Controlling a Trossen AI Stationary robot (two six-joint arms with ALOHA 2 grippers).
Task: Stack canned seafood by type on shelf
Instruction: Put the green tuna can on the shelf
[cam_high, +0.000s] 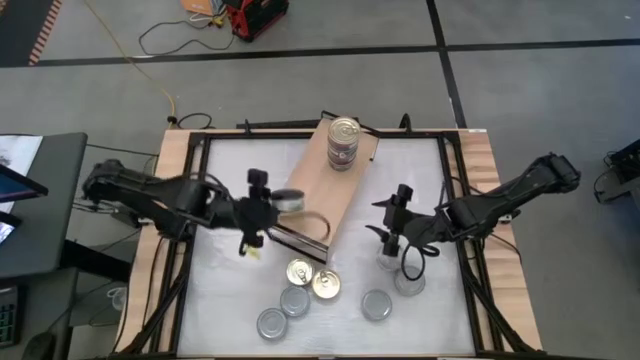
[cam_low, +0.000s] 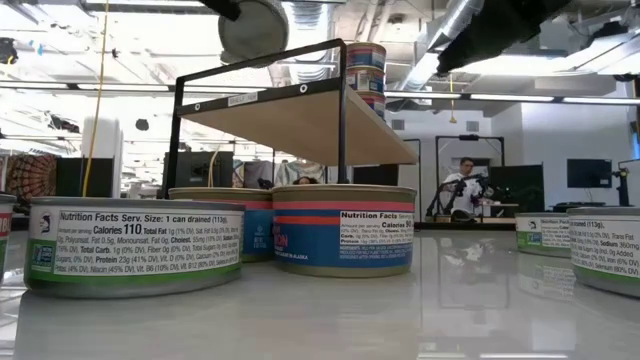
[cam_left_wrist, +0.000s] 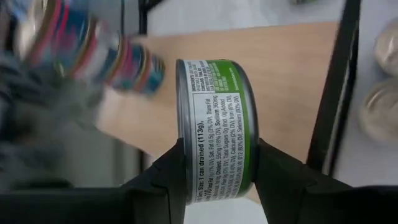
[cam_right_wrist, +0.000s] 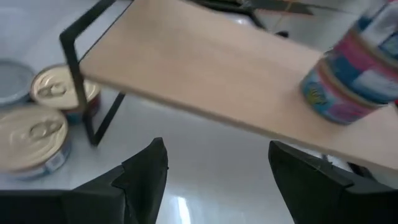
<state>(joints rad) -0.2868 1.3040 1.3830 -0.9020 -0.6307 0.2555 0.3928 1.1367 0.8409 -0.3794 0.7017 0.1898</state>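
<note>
Left gripper (cam_left_wrist: 217, 171) grips a green-label can (cam_left_wrist: 214, 127) on edge, one of its fingers (cam_left_wrist: 165, 177) on each flat face, held over the near-left part of the shelf (cam_high: 335, 195), above the wooden board. Right gripper (cam_right_wrist: 214, 168) sits over the desk (cam_high: 230, 290) just right of the shelf, fingers (cam_right_wrist: 146, 168) spread open, nothing between them. Shelf lies diagonally mid-desk; a stack of cans (cam_high: 343, 143) with blue and pink labels stands at its far end. Loose cans on the near desk: two gold-lid cans (cam_high: 312, 279) side by side near the shelf's near end, two silver-lid cans (cam_high: 283, 312) just nearer, two more silver cans (cam_high: 376, 304) under and beside the right gripper. A person (cam_low: 463, 190) is far back in the room.
</note>
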